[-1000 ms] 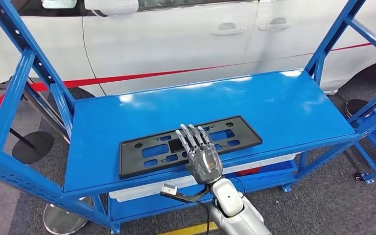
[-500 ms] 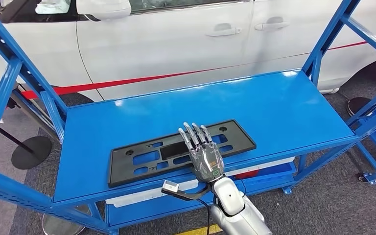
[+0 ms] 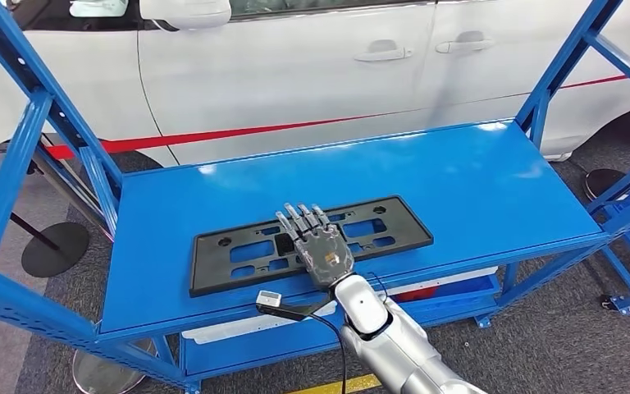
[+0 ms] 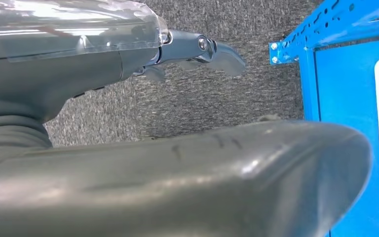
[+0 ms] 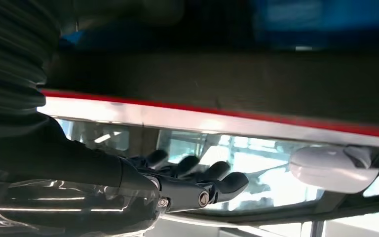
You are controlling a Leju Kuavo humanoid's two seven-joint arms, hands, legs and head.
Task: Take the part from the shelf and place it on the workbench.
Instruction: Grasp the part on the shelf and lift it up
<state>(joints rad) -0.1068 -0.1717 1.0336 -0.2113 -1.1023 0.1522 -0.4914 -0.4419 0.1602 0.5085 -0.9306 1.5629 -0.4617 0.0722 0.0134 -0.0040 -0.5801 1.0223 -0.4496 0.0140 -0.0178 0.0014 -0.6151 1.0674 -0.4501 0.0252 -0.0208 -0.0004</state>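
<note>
Hidden: part (image 3: 238, 256) middle, under right hand (image 3: 318, 253)
Right hand: flat on part, fingers (image 3: 299, 220) straight and spread, gripping nothing

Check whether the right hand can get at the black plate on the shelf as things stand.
Probably yes: the right hand is already over the black plate, fingers flat and spread across its middle, with nothing between them on the blue shelf. Actual contact can't be confirmed.
</note>
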